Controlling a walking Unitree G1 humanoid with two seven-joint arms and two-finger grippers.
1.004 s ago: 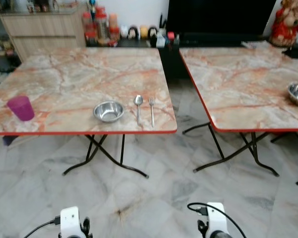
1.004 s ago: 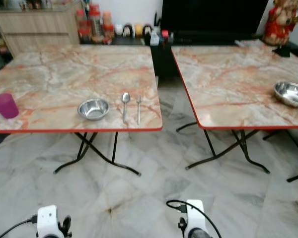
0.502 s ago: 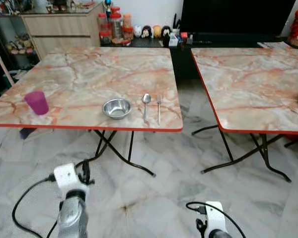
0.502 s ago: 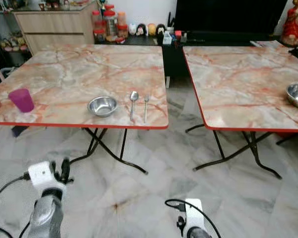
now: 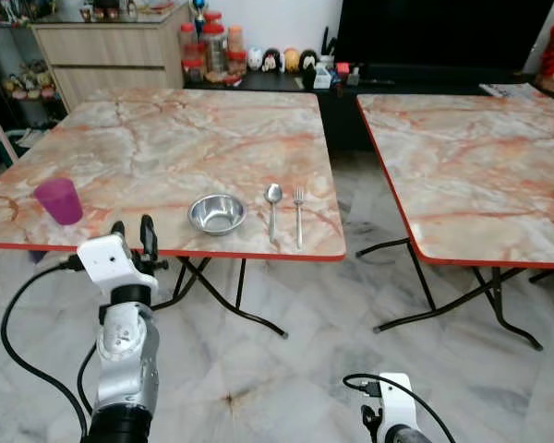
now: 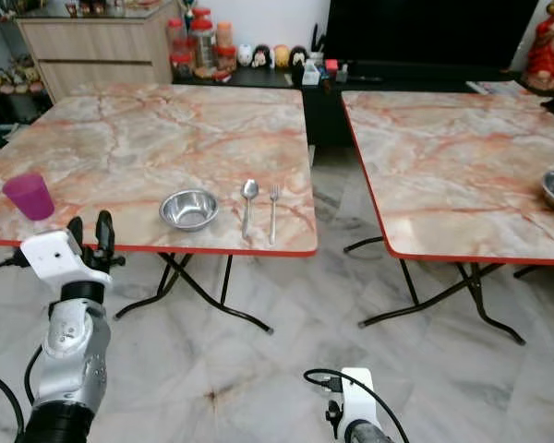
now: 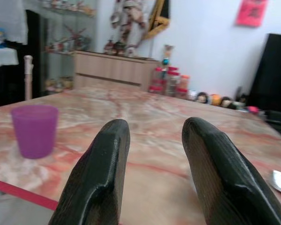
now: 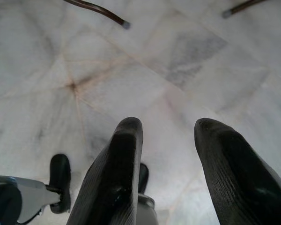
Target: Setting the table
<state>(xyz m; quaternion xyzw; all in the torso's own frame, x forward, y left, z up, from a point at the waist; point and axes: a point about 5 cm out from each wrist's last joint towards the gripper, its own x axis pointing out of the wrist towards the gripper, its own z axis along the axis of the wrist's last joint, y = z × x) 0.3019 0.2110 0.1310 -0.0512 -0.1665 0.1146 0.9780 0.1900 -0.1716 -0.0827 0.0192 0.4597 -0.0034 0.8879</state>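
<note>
Two black fingers of the left hand (image 5: 133, 233) stand parted and empty, raised before the near edge of the marble-patterned tabletop with a red rim (image 5: 166, 148). At its ten o'clock sits the translucent purple plastic cup (image 5: 59, 200); at two o'clock, the small round steel bowl (image 5: 216, 213), steel spoon (image 5: 273, 207) and steel fork (image 5: 298, 215). Reaching in low could strike the rim, or tip the light cup. The right hand (image 8: 166, 154) hangs parted above the floor.

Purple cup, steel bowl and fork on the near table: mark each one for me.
purple cup (image 5: 58, 201), left eye view, middle of its side wall
steel bowl (image 5: 216, 213), left eye view, inside bottom
fork (image 5: 298, 217), left eye view, mid handle
</note>
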